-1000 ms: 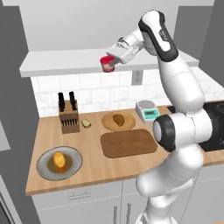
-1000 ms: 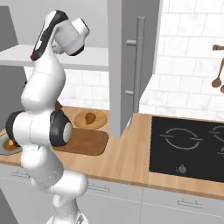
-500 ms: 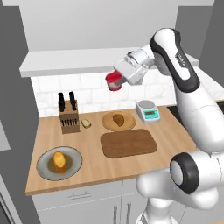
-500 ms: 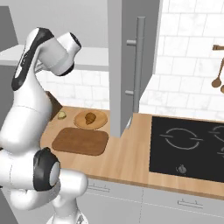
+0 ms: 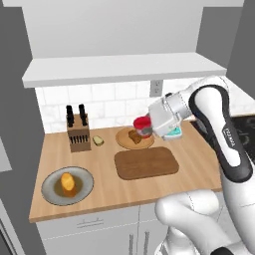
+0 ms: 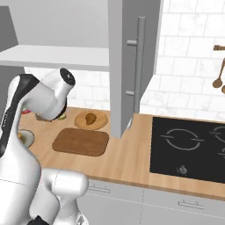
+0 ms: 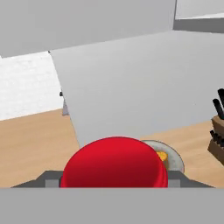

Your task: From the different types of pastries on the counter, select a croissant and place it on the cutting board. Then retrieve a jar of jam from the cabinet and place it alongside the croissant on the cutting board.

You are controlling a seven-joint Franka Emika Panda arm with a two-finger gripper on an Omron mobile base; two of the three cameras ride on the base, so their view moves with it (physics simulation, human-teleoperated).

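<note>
My gripper [image 5: 145,127] is shut on the jar of jam [image 5: 141,122], a squat red jar hanging low over the counter [image 5: 60,154]. It sits just above the croissant [image 5: 134,136], which lies on a round tan plate [image 5: 124,142] behind the cutting board [image 5: 146,163]. In the hand view the jar of jam [image 7: 114,164] bulks red at the bottom. From the right base view the croissant [image 6: 90,118] and cutting board [image 6: 81,141] show beside my arm. The white cabinet shelf [image 5: 124,67] runs above.
An orange-yellow bun [image 5: 67,183] rests on a grey plate [image 5: 52,191] at the front left. A knife block [image 5: 78,132] and a tiny pale piece [image 5: 98,141] stand at the back left. A teal scale [image 5: 175,132] is behind my hand. A hob [image 6: 189,147] lies to the right.
My arm has swung down from the shelf with the red jar in its grip, from high near the cabinet to just above the tan plate and croissant.
</note>
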